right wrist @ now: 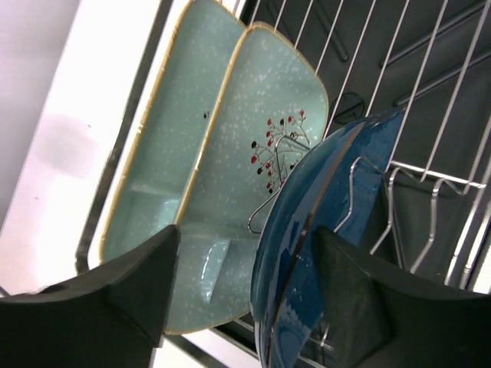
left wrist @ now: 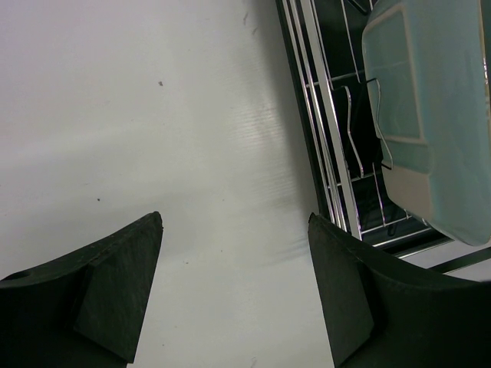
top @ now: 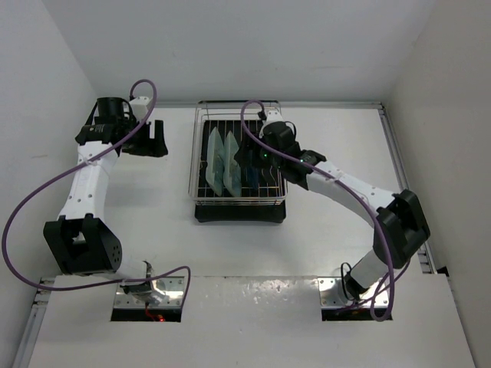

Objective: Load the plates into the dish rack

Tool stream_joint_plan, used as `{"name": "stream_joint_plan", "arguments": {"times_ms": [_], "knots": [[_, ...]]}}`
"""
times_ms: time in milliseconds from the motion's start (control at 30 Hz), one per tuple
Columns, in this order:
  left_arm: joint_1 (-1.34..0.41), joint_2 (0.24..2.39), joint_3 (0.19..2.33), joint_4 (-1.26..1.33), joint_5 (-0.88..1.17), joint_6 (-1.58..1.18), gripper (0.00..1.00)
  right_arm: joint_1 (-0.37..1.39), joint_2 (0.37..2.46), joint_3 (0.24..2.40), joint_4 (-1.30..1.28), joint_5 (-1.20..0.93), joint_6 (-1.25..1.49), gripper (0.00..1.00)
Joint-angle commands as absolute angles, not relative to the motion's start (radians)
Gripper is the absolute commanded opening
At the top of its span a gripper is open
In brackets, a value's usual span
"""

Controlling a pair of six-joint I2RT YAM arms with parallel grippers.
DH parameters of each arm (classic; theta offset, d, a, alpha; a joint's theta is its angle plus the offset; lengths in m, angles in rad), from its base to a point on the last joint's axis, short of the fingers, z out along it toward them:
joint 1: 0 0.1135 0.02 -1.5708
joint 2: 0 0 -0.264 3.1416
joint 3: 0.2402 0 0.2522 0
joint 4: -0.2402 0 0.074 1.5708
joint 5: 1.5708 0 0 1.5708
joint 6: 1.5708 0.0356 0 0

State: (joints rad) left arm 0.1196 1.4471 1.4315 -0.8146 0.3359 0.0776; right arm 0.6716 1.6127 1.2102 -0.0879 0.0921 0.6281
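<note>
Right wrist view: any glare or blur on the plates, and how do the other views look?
Right wrist: bright streaks glint on the glossy blue plate, mint plates crisp; left wrist: broad sheen washes the table; top external: even light, soft shadows.

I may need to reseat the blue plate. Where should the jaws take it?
Pinch the blue plate by its upper rim, coming down from above: it stands on edge in the dish rack, a mint plate close beside one face.
</note>
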Motion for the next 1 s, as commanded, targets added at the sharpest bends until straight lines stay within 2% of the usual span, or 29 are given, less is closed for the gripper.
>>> {"name": "stream_joint_plan", "arguments": {"times_ms": [0, 200, 233, 333, 467, 500, 600, 800, 967], "knots": [[0.132, 1.410, 1.459, -0.802, 0.351, 0.080, 0.81, 0.649, 1.526, 1.239, -0.092, 0.078, 0.597, 0.74], [0.132, 1.401, 1.468, -0.802, 0.351, 0.080, 0.81, 0.640, 1.510, 1.308, -0.189, 0.069, 0.548, 0.98], [0.132, 1.401, 1.468, -0.811, 0.351, 0.080, 0.81, 0.628, 1.499, 1.327, -0.208, 0.069, 0.537, 1.00], [0.132, 1.391, 1.468, -0.811, 0.339, 0.089, 0.81, 0.598, 1.459, 1.332, -0.279, 0.060, 0.532, 1.00], [0.155, 1.382, 1.468, -0.811, 0.330, 0.098, 0.81, 0.456, 1.367, 1.342, -0.472, 0.022, 0.526, 1.00], [0.155, 1.382, 1.468, -0.811, 0.330, 0.098, 0.81, 0.431, 1.364, 1.342, -0.629, 0.011, 0.525, 1.00], [0.164, 1.373, 1.447, -0.811, 0.330, 0.098, 0.81, 0.258, 1.338, 1.330, -0.869, 0.082, 0.543, 1.00], [0.164, 1.364, 1.419, -0.811, 0.318, 0.107, 0.84, 0.048, 1.156, 1.051, -0.928, 0.038, 0.514, 1.00], [0.173, 1.355, 1.401, -0.821, 0.256, 0.127, 0.84, -0.023, 1.082, 0.993, -0.968, 0.060, 0.528, 1.00]]}}
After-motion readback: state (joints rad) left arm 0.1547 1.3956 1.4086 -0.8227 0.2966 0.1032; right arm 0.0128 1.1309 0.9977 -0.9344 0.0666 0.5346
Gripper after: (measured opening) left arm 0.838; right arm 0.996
